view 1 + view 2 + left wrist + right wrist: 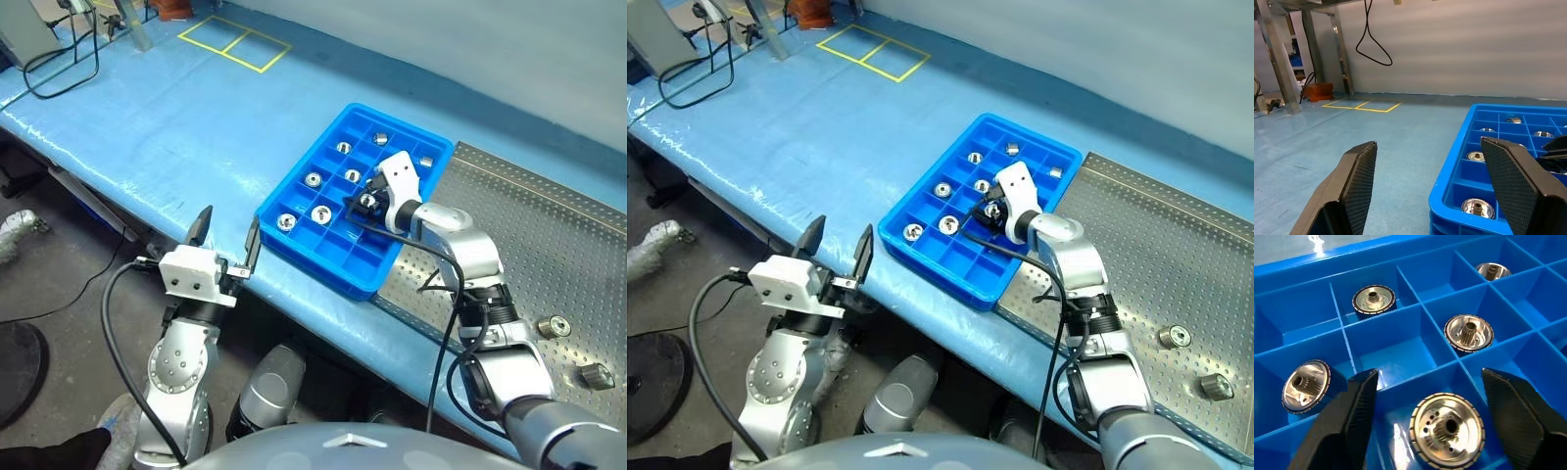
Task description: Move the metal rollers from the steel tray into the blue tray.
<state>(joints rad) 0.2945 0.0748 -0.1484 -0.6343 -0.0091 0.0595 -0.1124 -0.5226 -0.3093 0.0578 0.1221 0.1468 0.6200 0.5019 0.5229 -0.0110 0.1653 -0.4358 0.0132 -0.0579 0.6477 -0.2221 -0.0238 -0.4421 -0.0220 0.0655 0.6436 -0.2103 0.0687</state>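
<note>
The blue tray (313,262) lies on the blue table with several metal rollers in its cells, one (285,222) at the near left corner. My right gripper (364,203) hovers over a middle cell, open, and a roller (1447,431) lies flat in that cell between its fingers, apart from both. More rollers (1468,333) (1373,299) rest in neighbouring cells. To the right, the steel tray (549,235) holds two rollers (555,326) (594,375) near its front. My left gripper (227,230) is open and empty, level by the tray's near left corner.
The table's front edge runs just below the blue tray and my left gripper. A yellow taped rectangle (235,43) marks the far side of the table. Black cables (61,69) and a metal frame stand at the far left.
</note>
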